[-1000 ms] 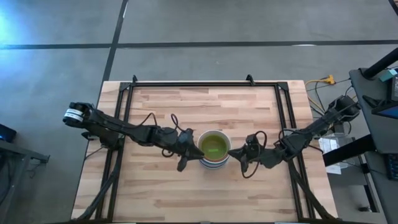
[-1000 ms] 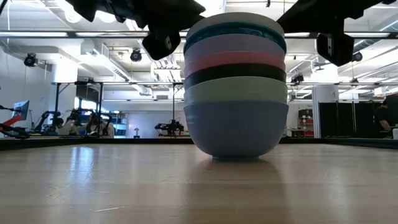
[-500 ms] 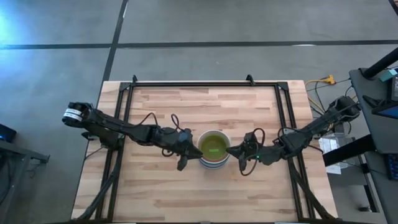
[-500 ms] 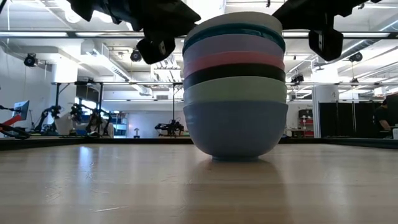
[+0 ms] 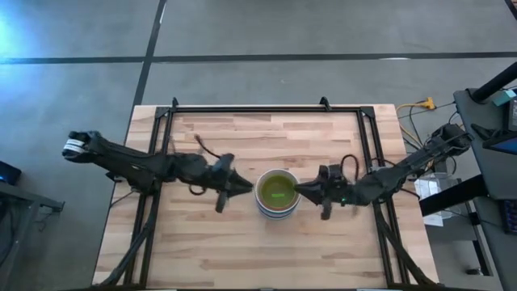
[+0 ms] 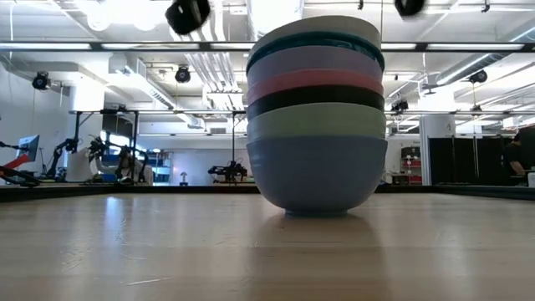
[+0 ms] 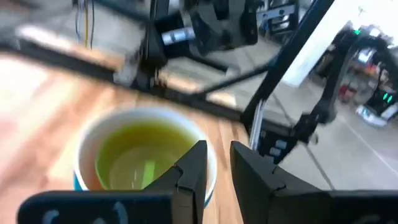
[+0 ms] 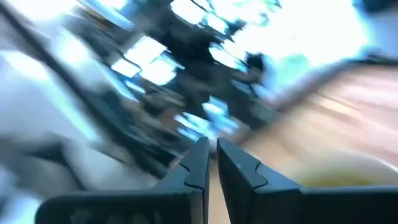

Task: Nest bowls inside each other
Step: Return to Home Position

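Observation:
The bowls [image 5: 277,194] stand nested in one stack at the table's middle, resting on the blue bottom bowl [image 6: 318,176]. Above it show mint green, black, pink, lavender, teal and white rims, and the lime green bowl [image 7: 140,155] sits inside on top. My left gripper [image 5: 241,187] hovers left of the stack, its fingers [image 7: 198,158] a narrow gap apart. My right gripper [image 5: 300,191] hovers by the stack's right rim, shut, as its fingers [image 8: 200,163] show. Both are raised above the stack in the low view.
Bare wooden table [image 5: 242,242] lies all round the stack. A black metal frame [image 5: 266,108] runs along the far edge and both sides. A desk with gear [image 5: 485,145] stands beyond the right edge.
Both grippers have risen, almost leaving the top of the low view. My left gripper has shifted only a little sideways, staying near the stack's left rim. The stack has stayed where it was.

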Controlling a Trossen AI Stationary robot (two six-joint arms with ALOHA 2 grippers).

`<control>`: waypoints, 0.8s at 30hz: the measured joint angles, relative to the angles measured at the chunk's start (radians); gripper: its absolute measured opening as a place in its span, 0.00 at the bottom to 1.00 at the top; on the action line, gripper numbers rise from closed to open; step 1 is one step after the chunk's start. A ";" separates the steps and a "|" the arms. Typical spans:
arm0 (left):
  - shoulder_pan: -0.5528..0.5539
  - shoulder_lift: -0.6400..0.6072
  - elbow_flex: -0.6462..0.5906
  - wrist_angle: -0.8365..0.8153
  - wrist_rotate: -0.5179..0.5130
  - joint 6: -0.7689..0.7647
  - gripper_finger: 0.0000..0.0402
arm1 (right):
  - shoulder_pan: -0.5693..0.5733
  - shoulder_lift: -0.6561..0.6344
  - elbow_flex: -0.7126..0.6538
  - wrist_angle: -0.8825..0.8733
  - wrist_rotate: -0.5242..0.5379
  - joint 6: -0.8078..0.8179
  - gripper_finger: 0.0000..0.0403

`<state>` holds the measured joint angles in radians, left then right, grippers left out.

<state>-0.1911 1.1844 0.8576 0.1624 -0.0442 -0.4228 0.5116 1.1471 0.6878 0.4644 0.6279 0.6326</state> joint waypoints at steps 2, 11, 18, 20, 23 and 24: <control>0.001 -0.055 -0.001 0.024 -0.016 0.012 0.14 | -0.039 0.000 -0.011 0.230 -0.137 -0.063 0.06; 0.072 -0.175 0.000 0.192 -0.008 0.100 0.14 | -0.400 0.033 0.043 0.588 -0.624 -0.155 0.06; 0.129 -0.362 -0.001 0.108 -0.029 0.179 0.14 | -0.727 -0.109 0.048 0.616 -0.762 -0.190 0.06; 0.133 -0.442 -0.001 0.033 -0.076 0.202 0.14 | -0.804 -0.193 0.041 0.570 -0.785 -0.198 0.06; 0.133 -0.553 -0.001 -0.039 -0.149 0.228 0.14 | -0.898 -0.356 0.037 0.387 -0.822 -0.221 0.06; 0.133 -0.580 -0.002 -0.052 -0.164 0.239 0.14 | -0.915 -0.417 0.037 0.300 -0.826 -0.240 0.06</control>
<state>-0.0578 0.6045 0.8557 0.1100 -0.2086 -0.1834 -0.4030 0.7303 0.7246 0.7641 -0.1980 0.3929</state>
